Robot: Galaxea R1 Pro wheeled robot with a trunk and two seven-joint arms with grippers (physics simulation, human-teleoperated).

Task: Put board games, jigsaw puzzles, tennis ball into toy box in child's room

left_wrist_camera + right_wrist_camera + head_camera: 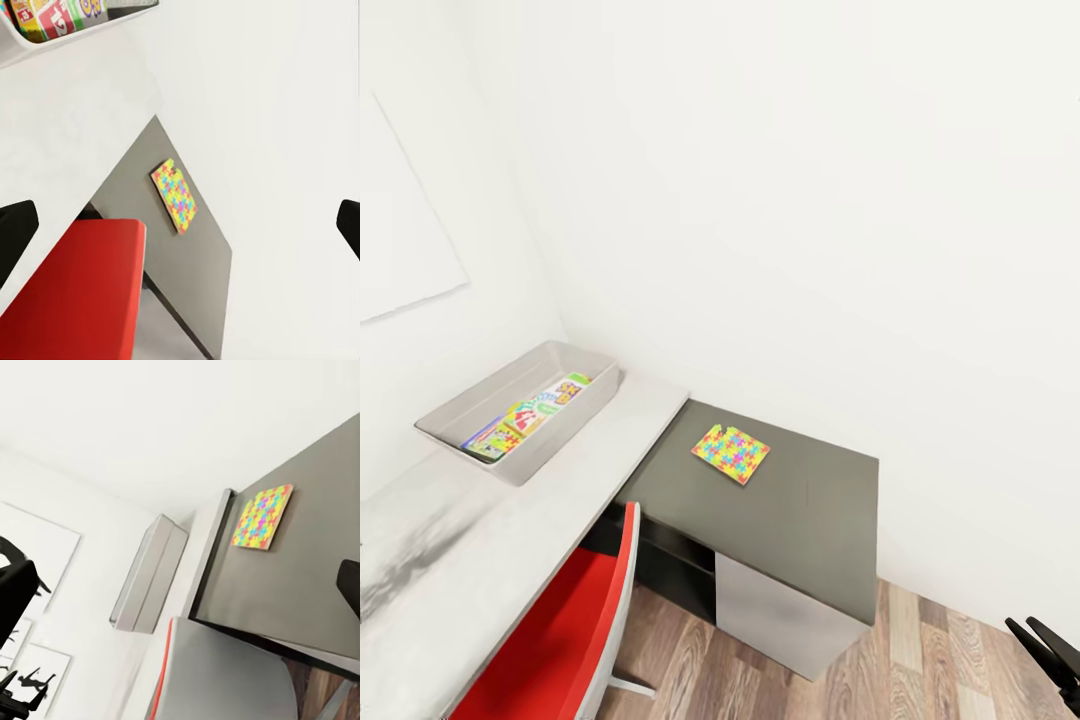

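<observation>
The light grey toy box (592,383) stands on the pale grey table top (510,540) against the wall, with colourful board games (525,415) lying flat inside it. One mosaic jigsaw puzzle (730,453) lies on the lower dark grey top (810,520). It also shows as the puzzle (174,195) ahead of my open left gripper (187,219), well short of it. My right gripper (1045,645) hangs low over the floor, open, its fingers (16,592) wide apart, facing the puzzle (261,517) and toy box (146,574) from a distance. The tennis ball and bed are out of view.
A red-seated chair (560,640) with a grey back is pushed under the pale top, close to the dark top's corner. White walls close off the back and left. Wood-plank floor (950,660) lies beside the desk. Black silhouette posters (30,682) hang on the wall.
</observation>
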